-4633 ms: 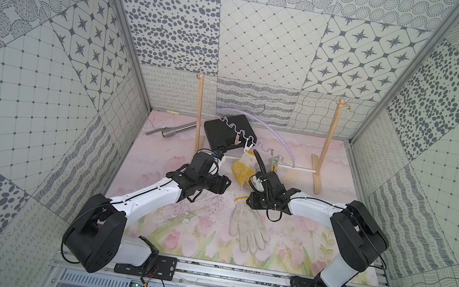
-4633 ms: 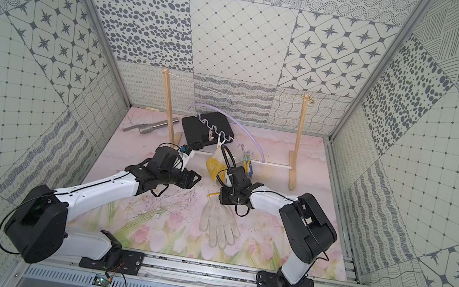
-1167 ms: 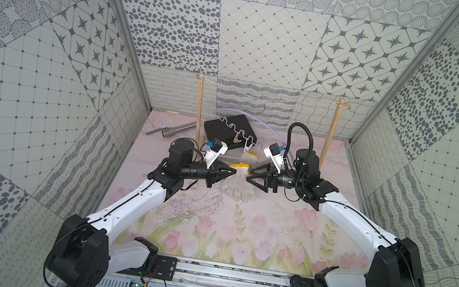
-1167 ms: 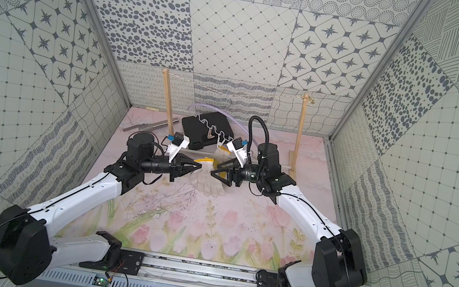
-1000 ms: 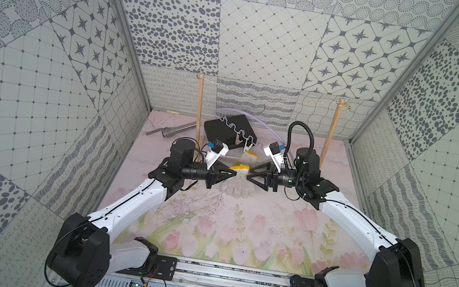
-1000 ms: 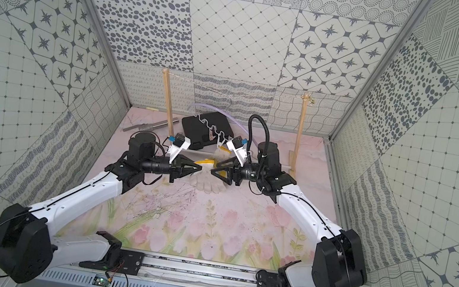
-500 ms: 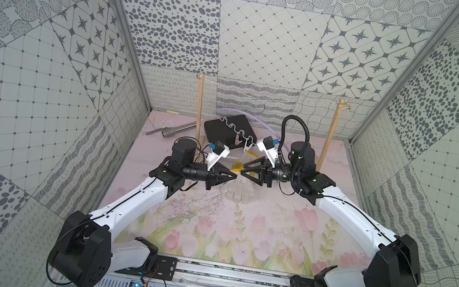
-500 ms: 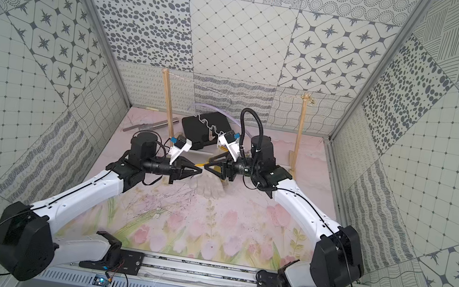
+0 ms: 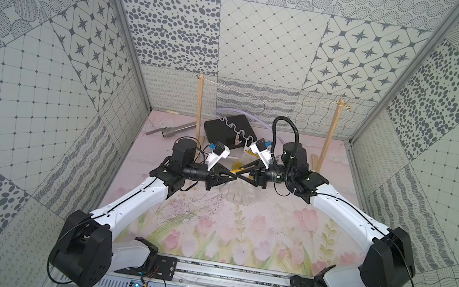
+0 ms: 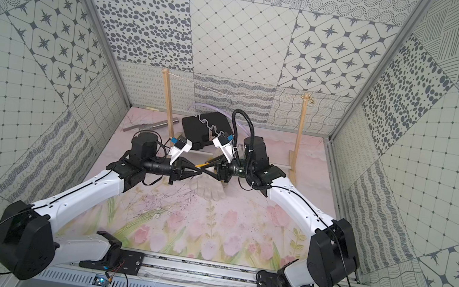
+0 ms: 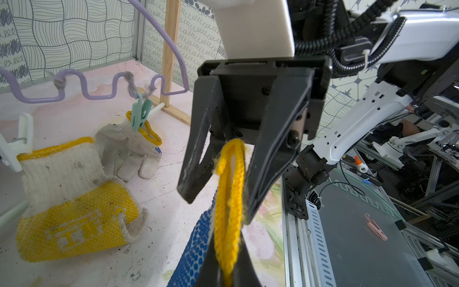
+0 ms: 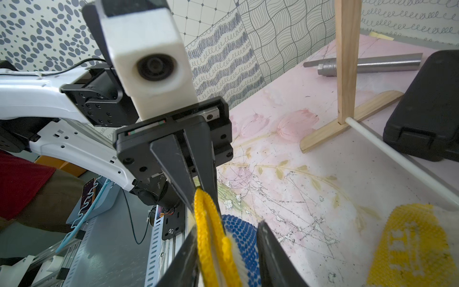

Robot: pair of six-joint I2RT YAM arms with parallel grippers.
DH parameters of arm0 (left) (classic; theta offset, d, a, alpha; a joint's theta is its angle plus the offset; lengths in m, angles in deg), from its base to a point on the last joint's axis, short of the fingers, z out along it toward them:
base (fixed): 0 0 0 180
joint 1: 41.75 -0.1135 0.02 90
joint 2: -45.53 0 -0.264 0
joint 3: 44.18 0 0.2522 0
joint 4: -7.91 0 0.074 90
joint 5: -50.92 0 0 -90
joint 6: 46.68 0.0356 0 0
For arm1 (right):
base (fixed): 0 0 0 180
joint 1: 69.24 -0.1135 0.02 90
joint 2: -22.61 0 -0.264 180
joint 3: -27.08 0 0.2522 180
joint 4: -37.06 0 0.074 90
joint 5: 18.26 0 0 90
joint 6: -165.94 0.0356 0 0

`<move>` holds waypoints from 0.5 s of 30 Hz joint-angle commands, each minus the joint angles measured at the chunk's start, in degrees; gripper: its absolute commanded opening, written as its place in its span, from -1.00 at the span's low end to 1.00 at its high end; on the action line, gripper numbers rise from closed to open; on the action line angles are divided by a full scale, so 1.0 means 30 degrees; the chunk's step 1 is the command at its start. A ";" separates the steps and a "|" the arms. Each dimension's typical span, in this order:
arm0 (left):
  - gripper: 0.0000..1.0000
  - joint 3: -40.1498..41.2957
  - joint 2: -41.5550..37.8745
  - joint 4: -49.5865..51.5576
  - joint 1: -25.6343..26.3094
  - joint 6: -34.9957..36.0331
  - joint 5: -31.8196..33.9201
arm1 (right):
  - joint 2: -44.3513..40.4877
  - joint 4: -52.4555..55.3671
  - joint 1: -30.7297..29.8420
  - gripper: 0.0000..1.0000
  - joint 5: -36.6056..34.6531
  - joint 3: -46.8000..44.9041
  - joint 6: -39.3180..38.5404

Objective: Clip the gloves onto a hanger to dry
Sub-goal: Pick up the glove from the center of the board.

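A blue-dotted glove (image 11: 196, 248) with a yellow cuff edge (image 11: 229, 198) hangs above the mat. My left gripper (image 11: 227, 275) is shut on that cuff. My right gripper (image 12: 228, 268) faces it tip to tip (image 9: 235, 172). Its jaws straddle the same cuff (image 12: 211, 236), still apart. The glove's off-white fingers (image 9: 240, 194) dangle below in both top views (image 10: 208, 191). The lilac hanger (image 11: 99, 89) hangs at the back. One off-white glove (image 11: 129, 151) is held by its green clip. A yellow-patched glove (image 11: 69, 188) is held by a white clip.
The two-post wooden frame (image 9: 199, 108) with string stands at the back, and the hanger's hook (image 9: 262, 105) is on the string. A black case (image 9: 221, 129) and a grey metal tube (image 9: 172, 130) lie by the left post. A white rod (image 12: 397, 159) joins the frame's feet.
My right gripper has moved left to meet the left one, and its jaws have narrowed around the yellow cuff. The left gripper has stayed shut on the glove, almost still.
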 commanded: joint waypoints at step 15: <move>-1.00 -0.0408 0.0112 -0.0447 0.0109 -0.0247 0.0084 | 0.0458 -0.1832 -0.0164 -0.93 0.0390 0.0075 0.0391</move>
